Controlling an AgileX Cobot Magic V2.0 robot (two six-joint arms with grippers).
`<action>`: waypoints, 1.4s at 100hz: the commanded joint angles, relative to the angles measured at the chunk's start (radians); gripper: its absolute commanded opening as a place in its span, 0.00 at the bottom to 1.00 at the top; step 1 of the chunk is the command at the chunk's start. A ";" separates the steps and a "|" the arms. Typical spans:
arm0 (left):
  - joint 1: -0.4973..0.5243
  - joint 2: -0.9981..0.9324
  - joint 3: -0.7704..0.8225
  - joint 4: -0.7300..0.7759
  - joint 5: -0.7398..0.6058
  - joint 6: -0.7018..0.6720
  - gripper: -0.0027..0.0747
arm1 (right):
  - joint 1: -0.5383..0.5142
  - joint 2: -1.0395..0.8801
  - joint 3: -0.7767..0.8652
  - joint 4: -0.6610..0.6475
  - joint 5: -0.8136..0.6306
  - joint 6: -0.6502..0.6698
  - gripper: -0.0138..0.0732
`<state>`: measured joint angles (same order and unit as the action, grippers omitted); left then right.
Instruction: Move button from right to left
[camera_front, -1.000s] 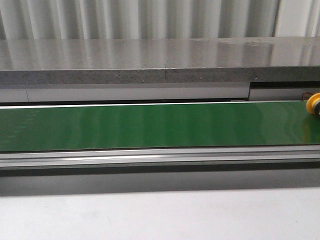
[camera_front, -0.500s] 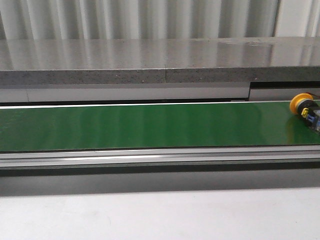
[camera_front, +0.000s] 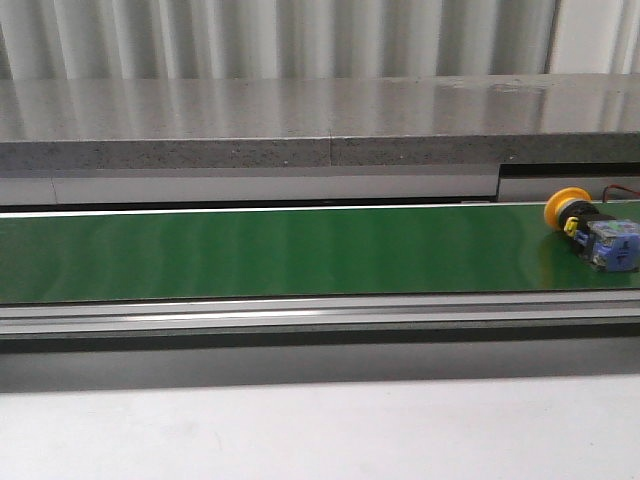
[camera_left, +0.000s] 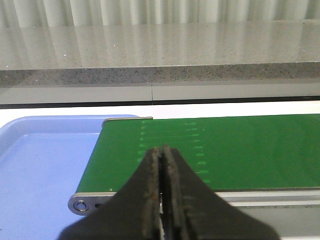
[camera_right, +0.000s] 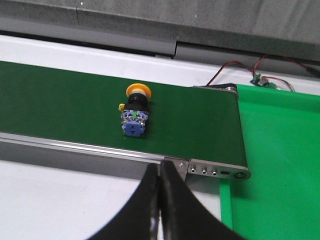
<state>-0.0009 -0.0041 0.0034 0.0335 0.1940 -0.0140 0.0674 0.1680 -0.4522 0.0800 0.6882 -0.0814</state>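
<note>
The button (camera_front: 590, 228) lies on its side at the right end of the green conveyor belt (camera_front: 300, 250), yellow head toward the back, blue contact block toward the front. It also shows in the right wrist view (camera_right: 135, 113). My right gripper (camera_right: 160, 167) is shut and empty, in front of the belt's near rail, short of the button. My left gripper (camera_left: 161, 152) is shut and empty over the near edge of the belt's left end (camera_left: 200, 150). Neither gripper shows in the front view.
A blue tray (camera_left: 40, 165) sits past the belt's left end. A bright green surface (camera_right: 280, 150) lies past the belt's right end, with red and black wires (camera_right: 240, 67) behind it. A grey stone ledge (camera_front: 320, 115) runs behind the belt.
The button has travelled left along the belt, from half out of frame at the right edge to fully in view.
</note>
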 joint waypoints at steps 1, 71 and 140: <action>-0.006 -0.032 0.039 0.000 -0.084 -0.011 0.01 | -0.001 -0.036 -0.011 -0.009 -0.080 -0.009 0.08; -0.006 -0.032 0.039 0.005 -0.137 -0.011 0.01 | -0.001 -0.063 -0.005 -0.009 -0.071 -0.009 0.08; -0.008 0.299 -0.382 0.077 0.131 -0.009 0.01 | -0.001 -0.063 -0.005 -0.009 -0.071 -0.009 0.08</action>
<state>-0.0009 0.2139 -0.2980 0.1118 0.3037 -0.0140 0.0674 0.0928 -0.4364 0.0800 0.6882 -0.0814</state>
